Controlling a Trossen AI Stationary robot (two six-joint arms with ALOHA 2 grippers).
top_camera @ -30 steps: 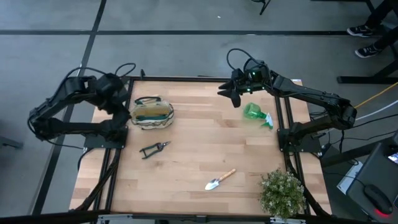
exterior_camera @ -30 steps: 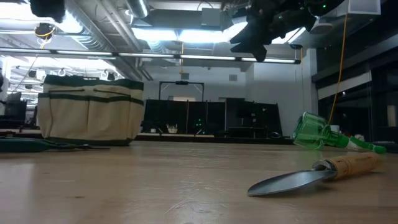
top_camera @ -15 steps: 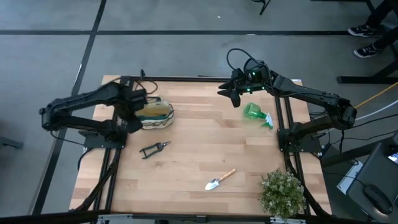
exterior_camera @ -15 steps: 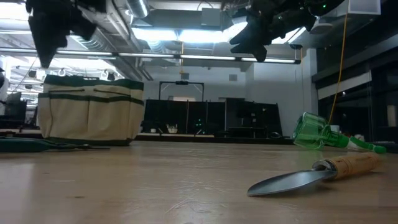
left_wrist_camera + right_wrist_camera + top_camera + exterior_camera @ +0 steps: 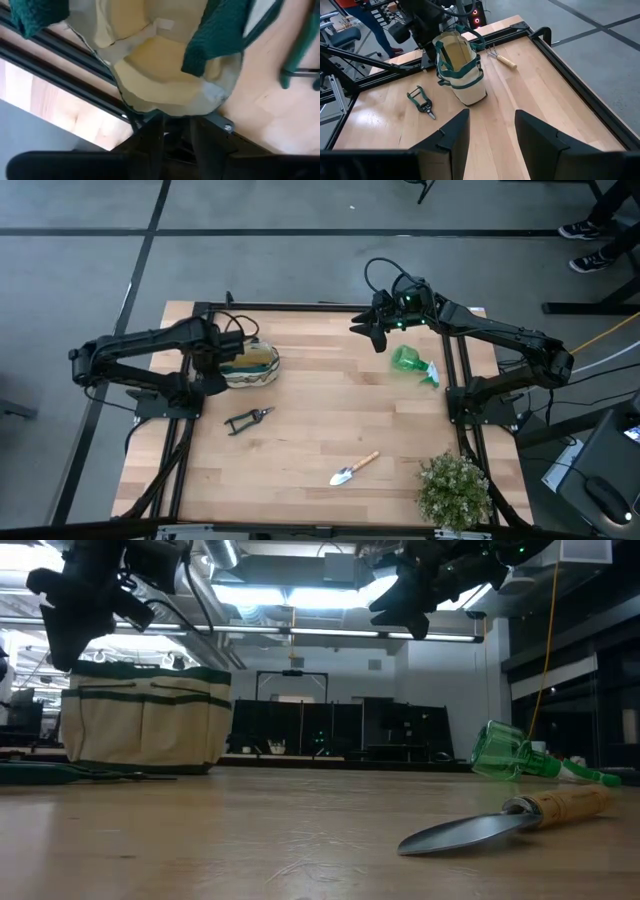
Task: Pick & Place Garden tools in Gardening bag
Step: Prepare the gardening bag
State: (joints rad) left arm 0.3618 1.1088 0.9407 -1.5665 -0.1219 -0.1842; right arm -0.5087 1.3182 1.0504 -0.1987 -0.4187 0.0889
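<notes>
On the wooden surface, the cream canvas gardening bag stands far left, green-handled pruning shears before it, the wood-handled silver trowel nearer centre, the translucent green spray bottle far right.

The high camera looked straight down on the whole table, with both arms in frame. The low camera sat at tabletop height and faced level across the boards into the room; the trowel lay nearest its lens, the bag farther back at 9 o'clock. The left wrist camera was pressed close above the bag (its open mouth filled most of the frame). The right wrist camera looked from high and well back, over the table toward the bag and shears. All four views shared the bag.
</notes>
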